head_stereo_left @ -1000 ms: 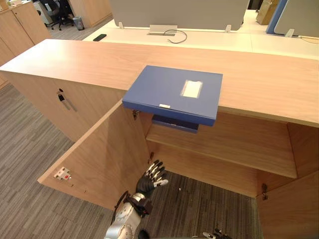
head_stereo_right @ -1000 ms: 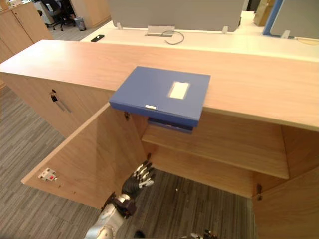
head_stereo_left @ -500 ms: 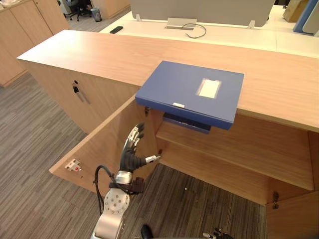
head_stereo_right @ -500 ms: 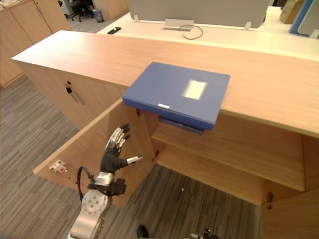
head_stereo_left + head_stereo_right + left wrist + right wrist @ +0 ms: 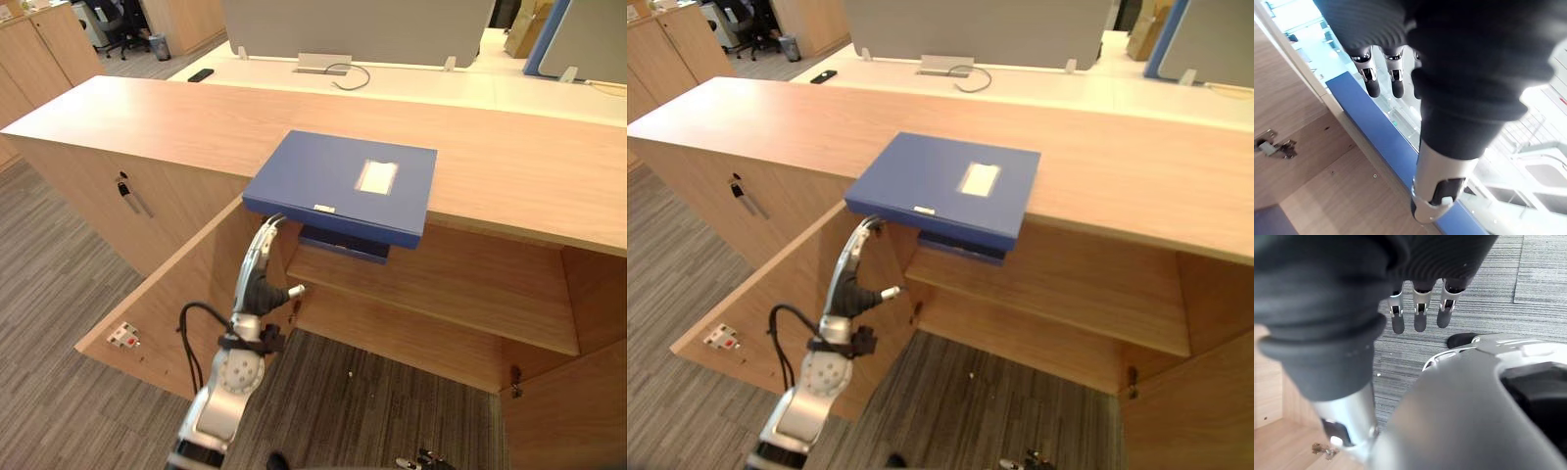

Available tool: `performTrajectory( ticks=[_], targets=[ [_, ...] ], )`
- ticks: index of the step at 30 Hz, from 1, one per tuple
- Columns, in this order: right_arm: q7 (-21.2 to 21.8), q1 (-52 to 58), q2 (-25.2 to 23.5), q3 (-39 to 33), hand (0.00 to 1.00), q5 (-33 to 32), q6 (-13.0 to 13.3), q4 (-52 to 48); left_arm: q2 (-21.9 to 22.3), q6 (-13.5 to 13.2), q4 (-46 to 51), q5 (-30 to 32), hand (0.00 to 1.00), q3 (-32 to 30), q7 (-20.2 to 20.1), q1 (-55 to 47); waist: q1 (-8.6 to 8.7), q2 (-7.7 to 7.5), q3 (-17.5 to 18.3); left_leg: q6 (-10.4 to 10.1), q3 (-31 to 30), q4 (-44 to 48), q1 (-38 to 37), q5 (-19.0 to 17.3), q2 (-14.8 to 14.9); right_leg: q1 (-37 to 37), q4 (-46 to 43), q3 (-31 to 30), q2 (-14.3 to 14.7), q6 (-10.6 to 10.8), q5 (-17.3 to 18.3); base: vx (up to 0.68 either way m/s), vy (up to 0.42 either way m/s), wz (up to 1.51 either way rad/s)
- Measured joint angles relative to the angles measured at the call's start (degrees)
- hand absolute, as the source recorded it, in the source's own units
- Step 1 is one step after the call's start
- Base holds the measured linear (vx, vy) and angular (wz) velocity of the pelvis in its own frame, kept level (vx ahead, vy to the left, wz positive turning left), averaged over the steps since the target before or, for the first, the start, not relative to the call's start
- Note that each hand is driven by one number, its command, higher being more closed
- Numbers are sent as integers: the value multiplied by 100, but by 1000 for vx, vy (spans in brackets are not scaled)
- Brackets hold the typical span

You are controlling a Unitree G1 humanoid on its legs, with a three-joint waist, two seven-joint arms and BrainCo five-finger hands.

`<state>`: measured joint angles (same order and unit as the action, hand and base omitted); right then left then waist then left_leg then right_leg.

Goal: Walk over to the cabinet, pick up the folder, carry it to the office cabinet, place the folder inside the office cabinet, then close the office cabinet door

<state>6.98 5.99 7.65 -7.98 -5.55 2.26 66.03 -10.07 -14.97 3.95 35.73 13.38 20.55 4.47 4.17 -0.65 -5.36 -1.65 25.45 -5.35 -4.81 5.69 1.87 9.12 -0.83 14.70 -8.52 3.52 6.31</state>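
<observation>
Both eye views look steeply down from head height at the front of the open cabinet (image 5: 147, 117). The blue folder (image 5: 343, 186) lies near the frame's centre, shifted slightly left in the right eye view. The left wrist view looks along the left hand (image 5: 1459, 73) from very close, upward at the folder's overhanging edge, which the eye views share. The right wrist view looks down past the right hand (image 5: 1420, 316) at the carpet floor (image 5: 1528, 284).

Office: wooden cabinets (image 5: 176, 122), screened desks (image 5: 392, 83), carpet (image 5: 49, 255), perhaps a swivel chair (image 5: 118, 20).
</observation>
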Motion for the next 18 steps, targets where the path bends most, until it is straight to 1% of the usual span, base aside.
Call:
performTrajectory(
  ticks=[1, 3, 4, 5, 7, 10, 12, 15, 18],
  targets=[
    [-8, -15, -23, -1, 0, 0, 0, 0, -75, 98, -101, 313, 0, -22, 110, 178, -2, -33, 12, -6, 58, 0, -31, -18, 4, -4, 3, -67, 3, -3, -2, 4, 3, -21],
    [-38, -22, -66, -59, 0, 0, 1, -2, -158, 229, -156, 626, 0, -32, 216, 383, 26, -83, 53, -16, 112, 1, -23, -41, 3, -18, 34, -112, 6, -17, -35, 24, 0, -18],
    [-48, -51, -125, -173, 0, 5, 1, 0, -175, 353, -160, 953, 0, -37, 320, 481, 38, -118, 77, -27, 152, 4, -27, -58, 4, -21, 52, -133, 9, -30, -51, 49, -7, -14],
    [-54, -55, -148, -202, 0, 5, 1, 0, -185, 397, -172, 1058, 0, -30, 360, 524, 53, -134, 86, -34, 176, 4, -36, -67, 7, -24, 54, -145, 11, -35, -53, 57, -13, -15],
    [-93, -116, -163, -202, 0, 18, 1, 0, -218, 629, -252, 1574, 0, -19, 504, 706, 105, -147, 106, -46, 226, 18, -49, -80, 25, -30, 63, -151, 35, -105, -97, 43, -16, -11],
    [-107, -213, -165, -206, 0, 22, 12, -3, -328, 852, -356, 1977, 0, 125, 590, 946, 138, -142, 122, -47, 280, 30, -86, -79, 66, -9, 117, -149, 82, -242, -182, 20, -25, -11],
    [-140, -243, -166, -207, 0, 22, 12, -3, -380, 919, -357, 2197, 0, 223, 646, 1047, 144, -141, 125, -47, 319, 29, -112, -79, 80, 19, 176, -149, 100, -311, -227, -3, -23, -15],
    [-174, -262, -167, -207, 0, 23, 12, -3, -407, 1041, -534, 2516, 0, 359, 726, 1263, 166, -142, 172, -48, 363, 28, -137, -79, 99, 20, 193, -149, 116, -360, -261, -23, -26, -12],
    [-201, -301, -169, -222, 0, 22, 12, -3, -504, 1166, -930, 2719, 0, 456, 727, 1535, 239, -142, 186, -49, 377, 24, -144, -78, 117, 15, 195, -149, 130, -372, -274, -53, -21, -5]
  ],
)
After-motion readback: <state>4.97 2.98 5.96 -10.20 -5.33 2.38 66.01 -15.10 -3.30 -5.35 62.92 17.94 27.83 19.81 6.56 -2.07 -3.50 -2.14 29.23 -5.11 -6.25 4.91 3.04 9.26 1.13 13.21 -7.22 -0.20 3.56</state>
